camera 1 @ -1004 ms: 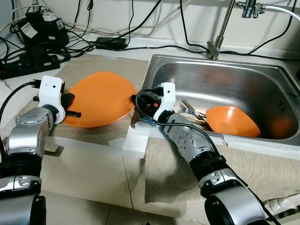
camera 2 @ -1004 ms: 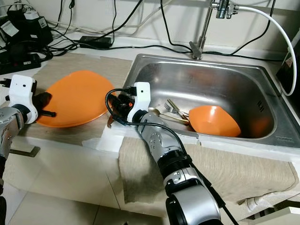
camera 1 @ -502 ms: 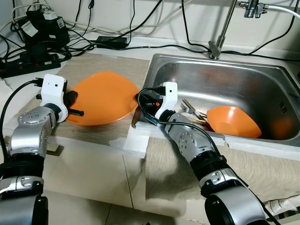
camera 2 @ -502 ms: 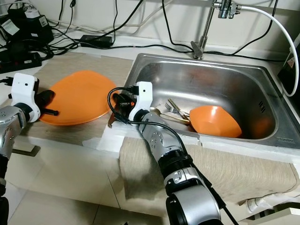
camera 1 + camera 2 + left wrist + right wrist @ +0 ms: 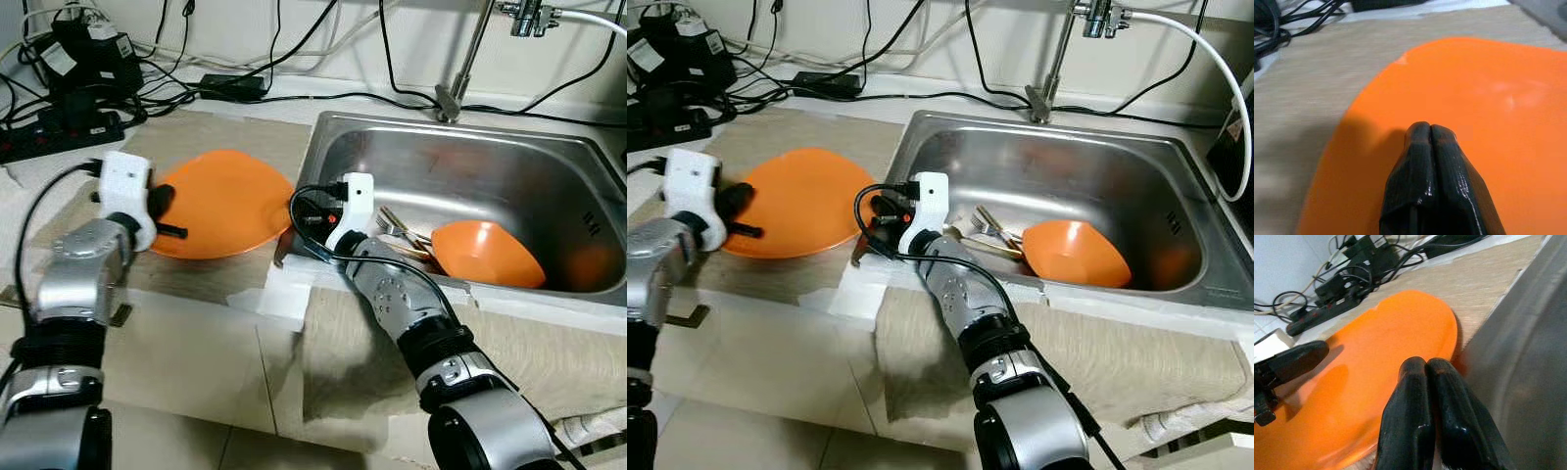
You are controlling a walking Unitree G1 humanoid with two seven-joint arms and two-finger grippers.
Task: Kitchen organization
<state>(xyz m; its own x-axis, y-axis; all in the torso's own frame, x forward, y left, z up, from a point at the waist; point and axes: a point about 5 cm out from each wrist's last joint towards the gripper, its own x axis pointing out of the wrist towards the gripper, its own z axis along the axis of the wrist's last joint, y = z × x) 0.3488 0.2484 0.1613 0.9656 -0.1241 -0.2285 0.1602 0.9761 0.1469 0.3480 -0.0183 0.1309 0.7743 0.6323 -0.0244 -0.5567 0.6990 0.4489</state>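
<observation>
Orange plate (image 5: 220,201) lying on the beige counter mat (image 5: 211,137), left of the steel sink (image 5: 470,166), its right rim close to the sink's left wall. Bracketed from both sides: left gripper (image 5: 1430,134) at the plate's left rim, fingers pressed together with nothing between them, tips over the orange surface; right gripper (image 5: 1425,367) at the plate's right rim, beside the sink edge, likewise clenched on nothing. Probably closed so as to act as blunt pushers, one on each edge, to nudge, steady or lever up a flat plate that lies too low for an easy pinch. No grasp on the plate yet, by the look of both wrist views.

In the sink, near right: an orange bowl (image 5: 485,253) tipped on its side, with forks and spoons (image 5: 402,233) heaped just left of it. At the far left of the counter, a black power strip (image 5: 59,137) and a tangle of cables (image 5: 196,78), well apart from the plate but worth avoiding. Faucet (image 5: 460,59) at the far rim of the sink. Grey cloth (image 5: 353,343) draped over the near counter edge under the right arm.
</observation>
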